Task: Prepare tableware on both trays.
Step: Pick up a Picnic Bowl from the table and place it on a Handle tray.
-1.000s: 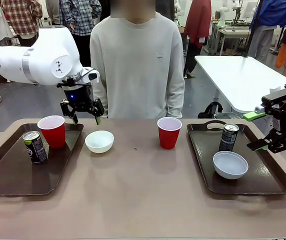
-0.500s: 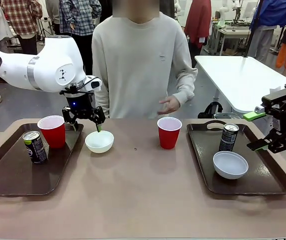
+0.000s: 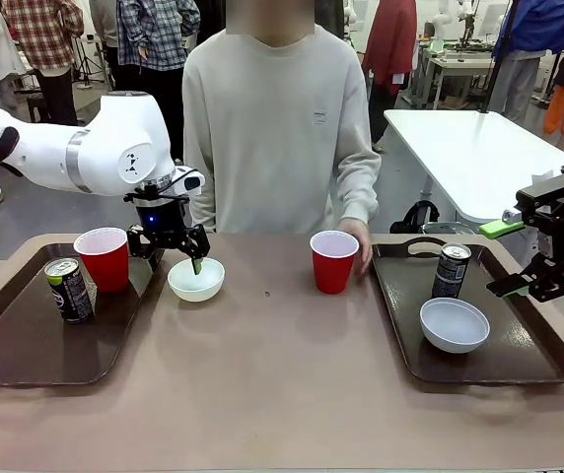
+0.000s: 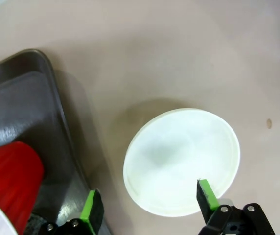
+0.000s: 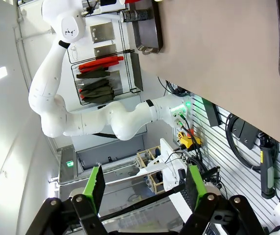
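Left of middle, the left end effector hung wide open over the white bowl. It looked light, hard, maybe slippery; grip its rim.

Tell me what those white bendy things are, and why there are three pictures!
They are two robot arms, each ending in a gripper with two green-tipped fingers. One picture looks across the table at a person; the other two come from cameras on the arms' wrists. The left tray has a red cup and a can; the right tray has a second can and a white bowl. A loose bowl and another red cup stand between the trays, the person's hand beside that cup. The left gripper is open over the loose bowl, one finger dipping inside. The right gripper is open too. Neither holds anything.
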Robot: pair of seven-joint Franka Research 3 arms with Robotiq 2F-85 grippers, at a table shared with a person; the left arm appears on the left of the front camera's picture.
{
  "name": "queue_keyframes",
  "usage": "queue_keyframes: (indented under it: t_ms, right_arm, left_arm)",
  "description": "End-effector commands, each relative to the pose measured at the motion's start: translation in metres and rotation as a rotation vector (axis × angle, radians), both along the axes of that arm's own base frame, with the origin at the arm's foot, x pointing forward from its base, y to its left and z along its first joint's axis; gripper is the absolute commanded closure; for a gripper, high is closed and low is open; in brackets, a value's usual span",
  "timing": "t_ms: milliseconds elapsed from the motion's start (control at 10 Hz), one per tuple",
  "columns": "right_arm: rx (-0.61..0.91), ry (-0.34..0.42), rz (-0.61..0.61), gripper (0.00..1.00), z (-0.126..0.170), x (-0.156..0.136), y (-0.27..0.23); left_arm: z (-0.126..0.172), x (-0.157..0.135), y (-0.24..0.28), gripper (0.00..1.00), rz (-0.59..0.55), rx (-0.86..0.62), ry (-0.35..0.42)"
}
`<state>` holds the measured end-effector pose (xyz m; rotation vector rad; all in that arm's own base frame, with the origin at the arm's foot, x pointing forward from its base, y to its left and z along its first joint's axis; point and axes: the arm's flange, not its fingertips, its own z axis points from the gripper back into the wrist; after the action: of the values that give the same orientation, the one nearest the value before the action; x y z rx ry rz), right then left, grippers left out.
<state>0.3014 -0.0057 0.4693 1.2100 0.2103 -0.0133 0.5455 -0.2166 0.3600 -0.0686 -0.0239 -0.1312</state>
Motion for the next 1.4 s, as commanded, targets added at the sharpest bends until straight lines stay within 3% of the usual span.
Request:
queue_keyframes:
  t_ms: [0, 300, 400, 600, 700, 900, 1300]
  right_arm:
    - [0.028, -0.014, 0.004, 0.13, -0.001, 0.000, 0.002]
    - [0.028, -0.014, 0.004, 0.13, -0.001, 0.000, 0.002]
    - [0.028, -0.014, 0.004, 0.13, -0.001, 0.000, 0.002]
    - [0.028, -0.014, 0.004, 0.13, -0.001, 0.000, 0.002]
    - [0.028, -0.014, 0.004, 0.13, -0.001, 0.000, 0.002]
    - [0.028, -0.014, 0.004, 0.13, -0.001, 0.000, 0.002]
    - [0.028, -0.014, 0.004, 0.13, -0.001, 0.000, 0.002]
  left_arm:
    - [-0.004, 0.008, -0.007, 0.03, 0.040, 0.052, -0.019]
    - [-0.009, 0.010, -0.008, 0.84, 0.041, 0.044, -0.005]
    - [-0.009, 0.009, -0.007, 1.00, 0.043, 0.045, -0.001]
    - [-0.010, 0.007, -0.009, 1.00, 0.033, 0.039, 0.024]
    - [-0.010, 0.006, -0.009, 0.87, 0.031, 0.038, 0.032]
    - [-0.009, 0.005, -0.009, 1.00, 0.032, 0.038, 0.033]
    - [0.010, -0.004, -0.003, 1.00, 0.046, 0.019, -0.003]
